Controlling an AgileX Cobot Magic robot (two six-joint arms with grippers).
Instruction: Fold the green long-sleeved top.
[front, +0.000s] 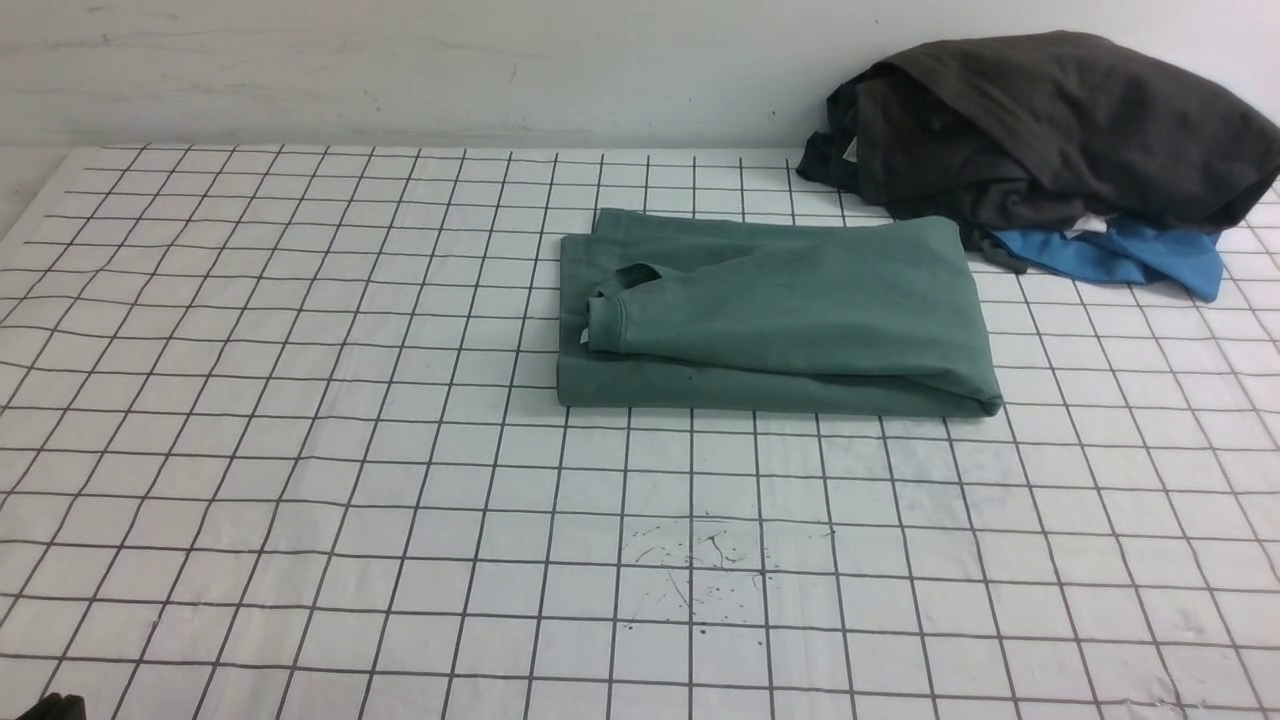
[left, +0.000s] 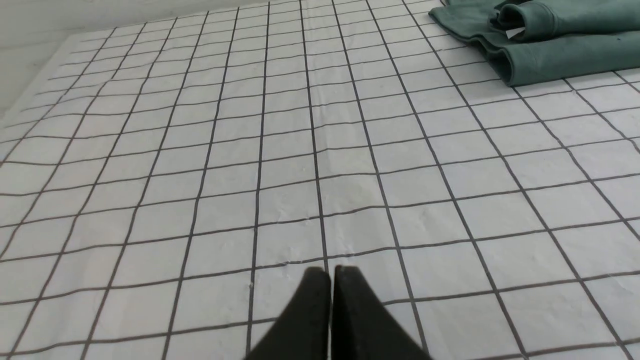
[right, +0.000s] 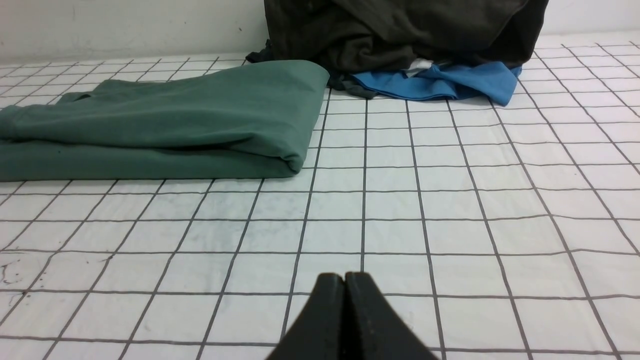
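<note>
Gridded table (front: 300, 450): green top (front: 780, 320) folded; both arms' fingers (left: 330, 275) (right: 345, 280) pressed together, empty.

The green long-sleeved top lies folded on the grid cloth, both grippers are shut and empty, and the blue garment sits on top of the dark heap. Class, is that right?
Not quite. The front view shows the blue garment poking out from under the dark heap, not on top. The rest stands.
</note>
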